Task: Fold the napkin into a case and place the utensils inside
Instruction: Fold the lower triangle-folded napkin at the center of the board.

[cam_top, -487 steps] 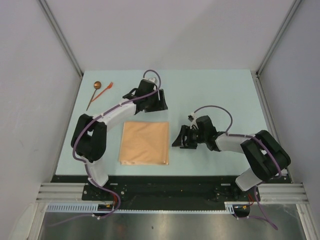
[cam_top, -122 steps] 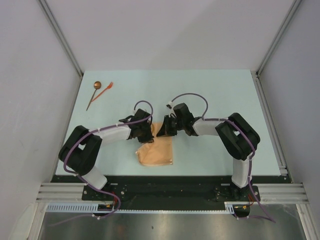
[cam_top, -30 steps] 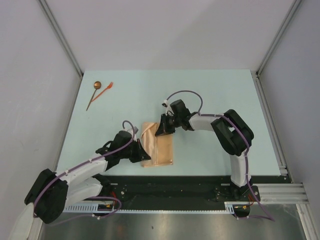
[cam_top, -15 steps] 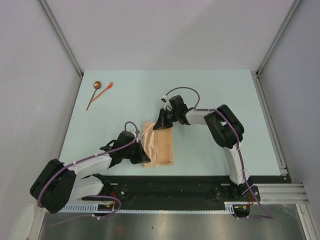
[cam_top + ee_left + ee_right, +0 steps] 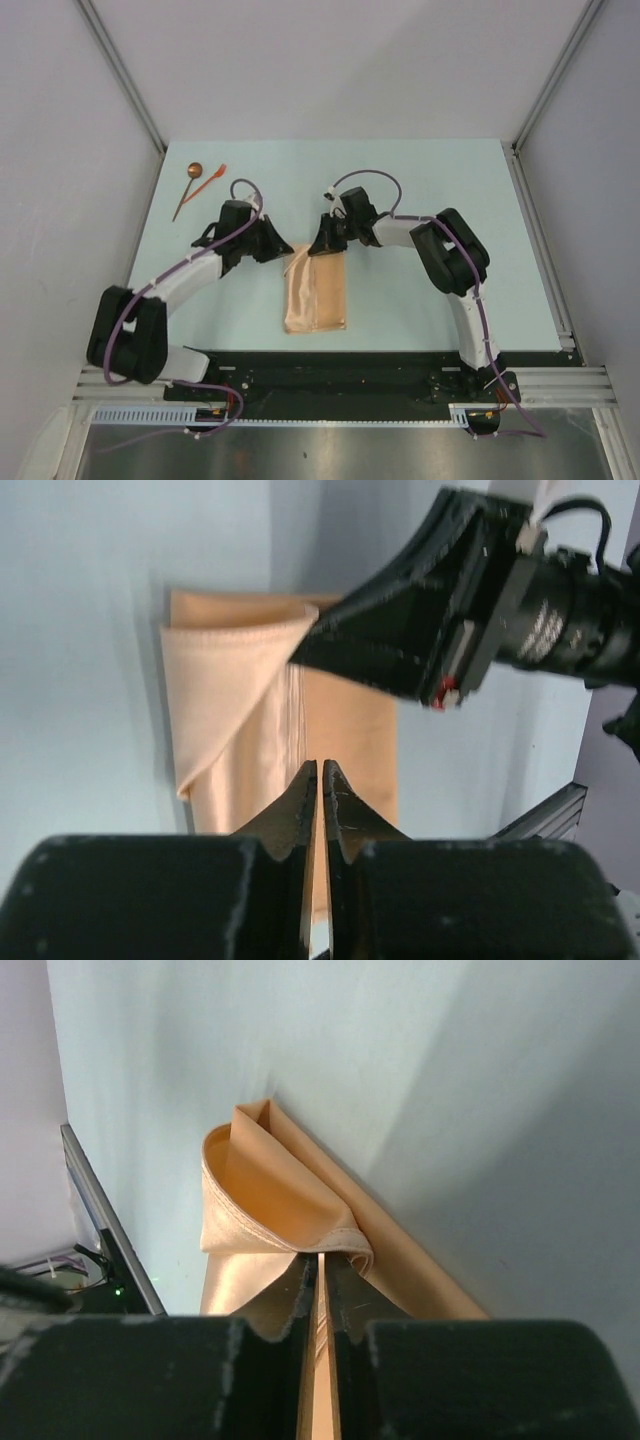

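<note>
The tan-orange napkin (image 5: pixel 316 295) lies folded as a narrow strip, a case shape, in the middle of the table. Its far end is lifted into an open loop (image 5: pixel 260 1190). My right gripper (image 5: pixel 322 246) sits at that far end with its jaws (image 5: pixel 322 1257) pinched on the hem. My left gripper (image 5: pixel 278 250) hovers just left of the far end, off the cloth. Its jaws (image 5: pixel 320 765) stand nearly together with nothing between them, and the napkin (image 5: pixel 230 690) lies beyond. The utensils, a dark-handled spoon (image 5: pixel 190 185) and an orange-red fork (image 5: pixel 212 180), lie at the far left.
Grey walls and metal rails close in the light blue table (image 5: pixel 430 190) on three sides. A black mounting rail (image 5: pixel 330 365) runs along the near edge just below the napkin. The right gripper's body (image 5: pixel 440 590) fills the upper right of the left wrist view.
My left arm has swung from the napkin's near left edge up to its far left corner and has come off the cloth. The right gripper has stayed at the far end.
</note>
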